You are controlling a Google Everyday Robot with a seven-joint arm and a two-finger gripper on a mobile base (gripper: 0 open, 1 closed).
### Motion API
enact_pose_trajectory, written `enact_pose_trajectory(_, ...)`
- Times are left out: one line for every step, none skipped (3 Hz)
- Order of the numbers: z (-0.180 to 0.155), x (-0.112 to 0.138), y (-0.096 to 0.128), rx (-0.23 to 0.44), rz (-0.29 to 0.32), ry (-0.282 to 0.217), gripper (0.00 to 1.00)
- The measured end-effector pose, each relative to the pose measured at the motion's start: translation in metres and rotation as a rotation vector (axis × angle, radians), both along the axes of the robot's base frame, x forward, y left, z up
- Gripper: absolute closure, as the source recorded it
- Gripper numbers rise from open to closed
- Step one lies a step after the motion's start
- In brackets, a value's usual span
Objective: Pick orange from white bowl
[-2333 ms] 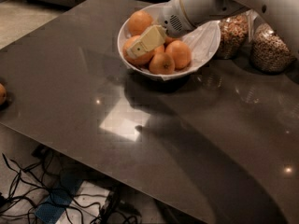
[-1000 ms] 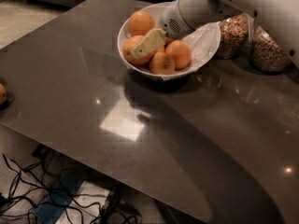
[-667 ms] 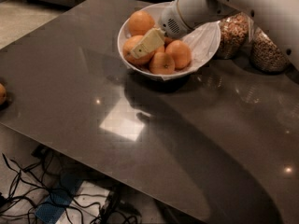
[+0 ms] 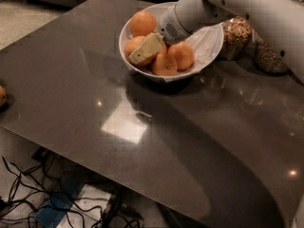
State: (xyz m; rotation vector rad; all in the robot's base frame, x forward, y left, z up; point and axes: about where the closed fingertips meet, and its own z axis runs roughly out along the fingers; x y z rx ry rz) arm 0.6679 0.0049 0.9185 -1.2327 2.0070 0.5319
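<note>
The gripper (image 4: 147, 49) is low inside the bowl (image 4: 212, 42), pressed against the orange (image 4: 132, 45) on its left side, probably because that one lies outermost and can be taken without disturbing the other oranges (image 4: 181, 55); whether it has closed on the fruit I cannot tell. The arm (image 4: 247, 6) comes in over the far rim from the right, which seems meant to keep it clear of the jars (image 4: 236, 38) just beside the bowl on the table (image 4: 90, 103)
</note>
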Motion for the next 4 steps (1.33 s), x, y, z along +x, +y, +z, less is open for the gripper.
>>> enact_pose_trajectory(0.0004, -0.0007, 0.0026, 0.000, 0.006, 0.008, 0.21)
enact_pose_trajectory(0.0005, -0.0017, 0.0046, 0.000, 0.012, 0.017, 0.35)
enact_pose_trajectory(0.0005, -0.0017, 0.0047, 0.000, 0.012, 0.017, 0.55)
enact_pose_trajectory(0.0005, -0.0017, 0.0047, 0.000, 0.012, 0.017, 0.72)
